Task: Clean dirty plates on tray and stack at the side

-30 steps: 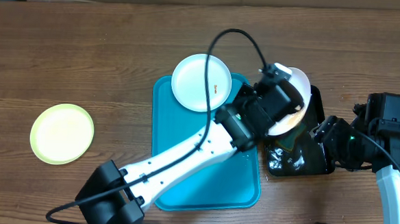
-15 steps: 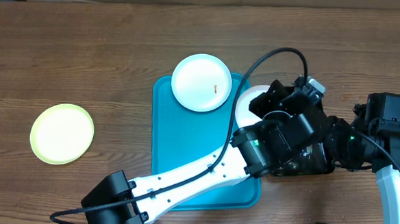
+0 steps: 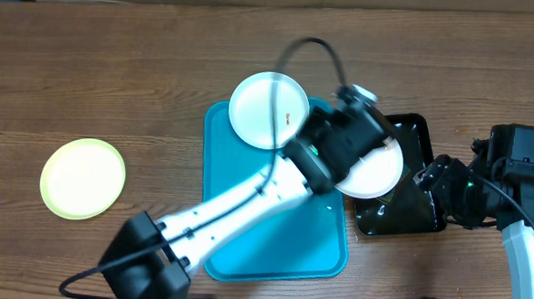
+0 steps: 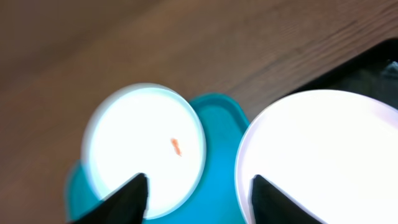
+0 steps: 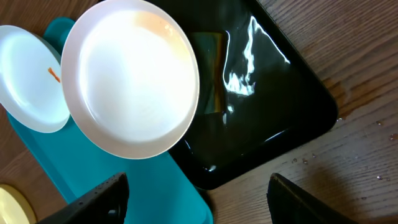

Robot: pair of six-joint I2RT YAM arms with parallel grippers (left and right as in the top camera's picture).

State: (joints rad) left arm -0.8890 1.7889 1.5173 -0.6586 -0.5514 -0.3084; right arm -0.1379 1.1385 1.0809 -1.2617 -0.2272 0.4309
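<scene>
Left fingers (image 4: 134,198) spread wide over a clean-looking white plate (image 3: 380,169) bridging the turquoise tray (image 3: 317,244) and black tray (image 3: 396,211). The right fingers (image 5: 102,199) are wide and empty. A specked white plate (image 3: 255,108) sits on the turquoise tray's corner. Likely next: move to the specked plate.

A robotics lab, it seems: the left arm (image 3: 236,207) crosses the tray (image 3: 316,253), the right arm (image 3: 509,155) sits beside it, on a wooden table (image 3: 116,68).
</scene>
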